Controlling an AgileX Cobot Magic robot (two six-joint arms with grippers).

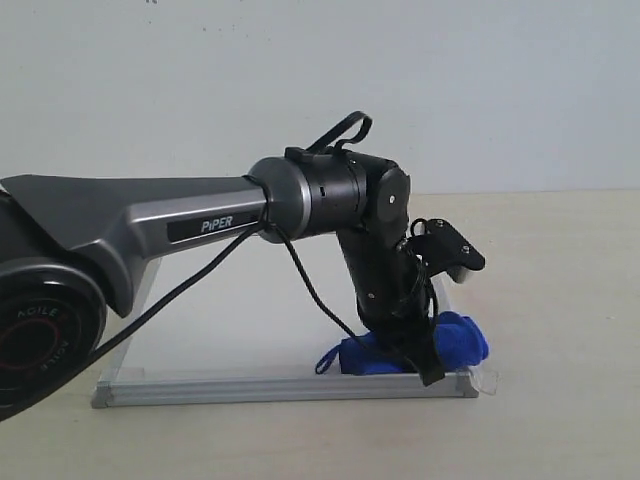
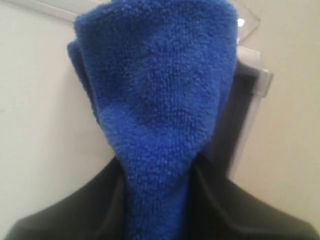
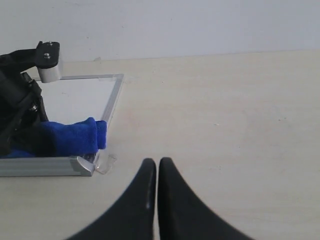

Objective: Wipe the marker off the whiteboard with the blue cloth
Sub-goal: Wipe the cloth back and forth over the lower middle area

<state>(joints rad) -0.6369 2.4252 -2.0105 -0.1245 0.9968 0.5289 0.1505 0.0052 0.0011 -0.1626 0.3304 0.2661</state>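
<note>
My left gripper is shut on the blue cloth and holds it down on the whiteboard at the board's near right corner. In the left wrist view the fuzzy blue cloth fills the gap between the black jaws of the left gripper, with the board's white face beside it. My right gripper is shut and empty over bare table, well away from the whiteboard. No marker shows on any visible part of the board.
The left arm stretches across the board from the left and hides much of it. A clear tape tab sticks out at the near right corner. A pale wooden table lies to the right of the board, and a plain wall stands behind.
</note>
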